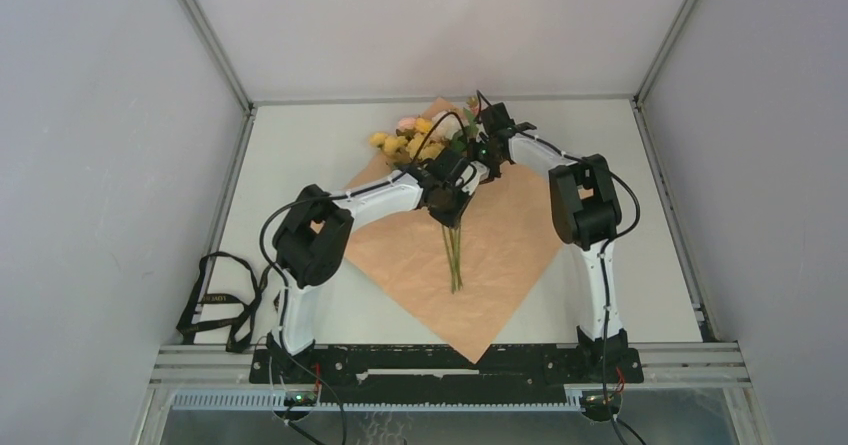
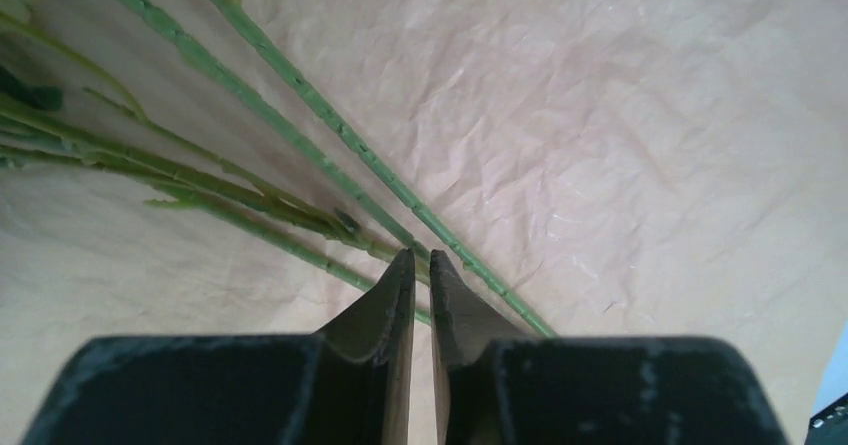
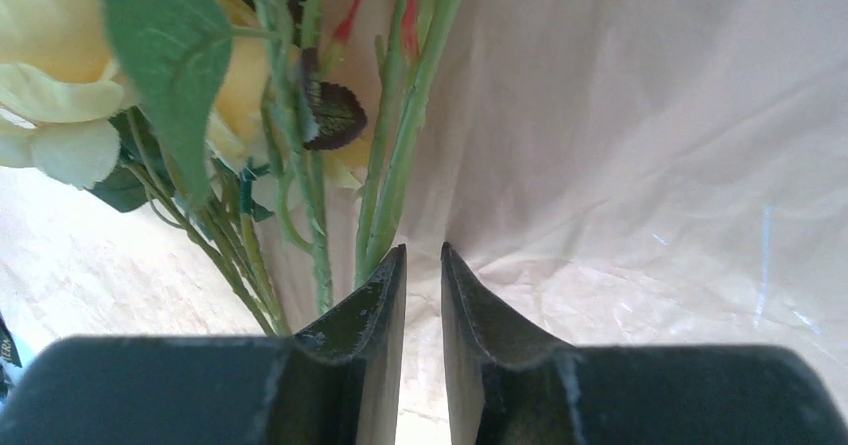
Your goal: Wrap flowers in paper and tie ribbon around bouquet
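White table [image 1: 300,155], grey encl. walls [image 1: 100,115]

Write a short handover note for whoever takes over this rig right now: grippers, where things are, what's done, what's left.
Left gripper: jaws nearly shut with a thin gap, nothing between them, tips just above the stems of the flowers.
Right gripper: jaws close together, narrow gap, empty, beside the stems below the yellow blooms.
Paper: lies flat on the table, peach side up, one corner pointing at the arm bases. Flowers lie on it, blooms at the far corner, stems toward the middle.
Ribbon: loose on the table, left of the left arm's base.
Done: flowers laid on the paper.
Left: fold the paper around them, tie the ribbon.
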{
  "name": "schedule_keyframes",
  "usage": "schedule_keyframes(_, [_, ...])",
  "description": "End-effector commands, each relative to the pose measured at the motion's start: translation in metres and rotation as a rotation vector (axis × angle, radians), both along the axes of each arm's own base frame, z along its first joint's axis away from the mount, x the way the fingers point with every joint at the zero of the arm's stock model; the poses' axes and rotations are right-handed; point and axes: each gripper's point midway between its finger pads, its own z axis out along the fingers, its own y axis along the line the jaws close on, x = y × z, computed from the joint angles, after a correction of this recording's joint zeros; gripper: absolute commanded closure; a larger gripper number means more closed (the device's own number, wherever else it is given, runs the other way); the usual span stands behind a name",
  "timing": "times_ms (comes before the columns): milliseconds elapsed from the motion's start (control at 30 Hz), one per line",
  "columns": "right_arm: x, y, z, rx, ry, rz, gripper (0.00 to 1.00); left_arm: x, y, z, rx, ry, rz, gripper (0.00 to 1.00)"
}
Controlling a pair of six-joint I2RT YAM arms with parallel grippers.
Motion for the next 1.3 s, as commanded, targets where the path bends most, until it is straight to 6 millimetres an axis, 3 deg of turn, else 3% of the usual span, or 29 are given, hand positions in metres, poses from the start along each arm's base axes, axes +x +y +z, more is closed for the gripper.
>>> schedule_keyframes(0, [0.003,-0.014,0.048,0.024,-0.068,-0.019,0.72,0.015,-0.018,0.051,-0.133,-0.068,-0.048,0.85])
schedule_keyframes(167, [-0.029,-0.053,0.087,0.006,-0.116,-0.061,0.67,0.011,0.025,0.095,-0.107,-0.188,-0.128,0.82])
schedule_keyframes(233, [-0.055,-0.065,0.091,0.006,-0.108,-0.077,0.63,-0.006,0.044,0.1,-0.055,-0.225,-0.218,0.73])
schedule_keyframes(300, [-0.087,-0.077,0.085,-0.006,-0.074,-0.097,0.57,-0.031,0.061,0.1,-0.007,-0.238,-0.323,0.57])
schedule_keyframes(367, [-0.128,-0.085,0.066,-0.015,0.004,-0.109,0.53,-0.062,0.075,0.095,0.049,-0.242,-0.442,0.42])
schedule_keyframes(467, [-0.18,-0.087,0.052,-0.001,0.084,-0.115,0.47,-0.111,0.082,0.077,0.126,-0.258,-0.659,0.27])
schedule_keyframes(567, [-0.234,-0.088,0.038,-0.036,0.175,-0.096,0.43,-0.146,0.086,0.052,0.179,-0.256,-0.806,0.2])
schedule_keyframes(733, [-0.303,-0.084,0.02,-0.045,0.29,-0.076,0.33,-0.176,0.067,0.026,0.175,-0.398,-0.961,0.16])
schedule_keyframes(967, [-0.335,-0.045,0.003,-0.026,0.351,-0.009,0.31,-0.214,0.032,0.018,0.105,-0.593,-1.122,0.16])
schedule_keyframes(1267, [-0.34,-0.017,-0.003,0.099,0.395,0.024,0.33,-0.227,-0.001,0.01,0.031,-0.62,-1.157,0.21])
